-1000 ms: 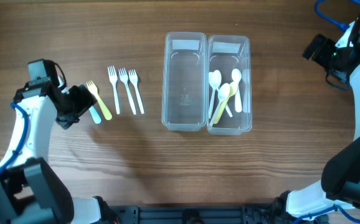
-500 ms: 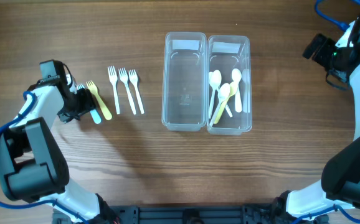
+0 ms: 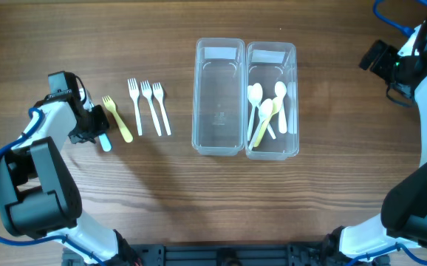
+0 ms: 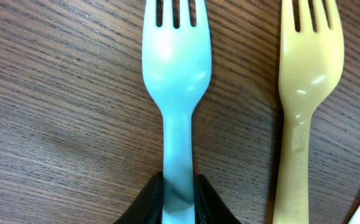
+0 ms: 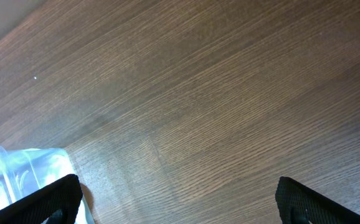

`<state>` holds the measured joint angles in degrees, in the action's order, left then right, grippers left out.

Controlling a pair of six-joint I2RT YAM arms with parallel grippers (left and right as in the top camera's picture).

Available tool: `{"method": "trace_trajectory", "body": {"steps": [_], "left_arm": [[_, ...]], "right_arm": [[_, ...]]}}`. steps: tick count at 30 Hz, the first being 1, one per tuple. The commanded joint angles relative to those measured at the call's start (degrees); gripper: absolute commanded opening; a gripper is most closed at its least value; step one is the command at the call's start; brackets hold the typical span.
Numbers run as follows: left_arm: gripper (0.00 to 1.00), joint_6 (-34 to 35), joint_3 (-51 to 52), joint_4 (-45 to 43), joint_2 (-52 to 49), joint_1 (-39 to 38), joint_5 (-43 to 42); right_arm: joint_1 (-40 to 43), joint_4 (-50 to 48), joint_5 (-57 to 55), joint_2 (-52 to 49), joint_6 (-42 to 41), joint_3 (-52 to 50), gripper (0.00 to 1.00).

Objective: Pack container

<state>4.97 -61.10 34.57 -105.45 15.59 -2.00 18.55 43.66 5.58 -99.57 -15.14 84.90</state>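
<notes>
At the left of the counter [image 3: 199, 199], the left hand [image 4: 180, 198] is pinched shut on the handle of the blue fork [image 4: 175, 74], just beside the yellow fork [image 4: 304, 81]. Best lift straight up, sparing that neighbour, then carry it level to the empty container [image 3: 219, 96]. The right hand [image 5: 180, 205] gapes wide, holding nothing.

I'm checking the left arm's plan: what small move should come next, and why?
Probably lift straight up a little. The left hand is shut on the handle of the blue fork, which lies flat on the table close beside the yellow fork. Lifting clears that neighbour before carrying toward the empty bin.
</notes>
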Motion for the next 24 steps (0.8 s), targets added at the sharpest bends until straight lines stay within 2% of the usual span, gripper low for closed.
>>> {"method": "trace_trajectory", "body": {"steps": [1, 6, 10, 11, 12, 14, 15, 24], "left_arm": [[0.09, -0.28, -0.44, -0.15, -0.83, 0.28, 0.04], [0.05, 0.00, -3.06, 1.18, 1.88, -0.11, -4.17], [0.08, -0.31, -8.79, 3.80, 5.90, -3.61, -2.93], [0.11, -0.31, -8.76, 3.93, 6.08, -4.22, -0.72], [0.31, -0.31, -8.59, 5.07, 5.73, -4.66, 3.54], [0.44, -1.07, -8.22, 6.01, 4.57, -4.46, 6.38], [0.45, -3.08, -8.22, 5.42, 3.08, -4.13, 6.45], [0.39, -3.08, -8.22, 2.25, -3.93, -3.21, 7.08]], "right_arm": [[-0.20, -0.17, 0.87, -0.33, -0.04, 0.48, 0.99], [-0.20, -0.50, 0.87, -0.33, -0.04, 0.48, 1.00], [-0.20, -0.52, 0.87, -0.33, -0.07, 0.48, 1.00], [-0.20, -0.48, 0.87, -0.33, -0.04, 0.48, 0.99], [-0.20, -0.37, 0.87, -0.33, -0.04, 0.48, 0.99], [-0.20, -0.35, 0.87, -0.33, -0.07, 0.48, 1.00], [-0.20, -0.35, 0.90, -0.33, -0.07, 0.48, 0.99], [-0.20, 0.55, 0.90, -0.33, -0.04, 0.48, 0.99]]}}
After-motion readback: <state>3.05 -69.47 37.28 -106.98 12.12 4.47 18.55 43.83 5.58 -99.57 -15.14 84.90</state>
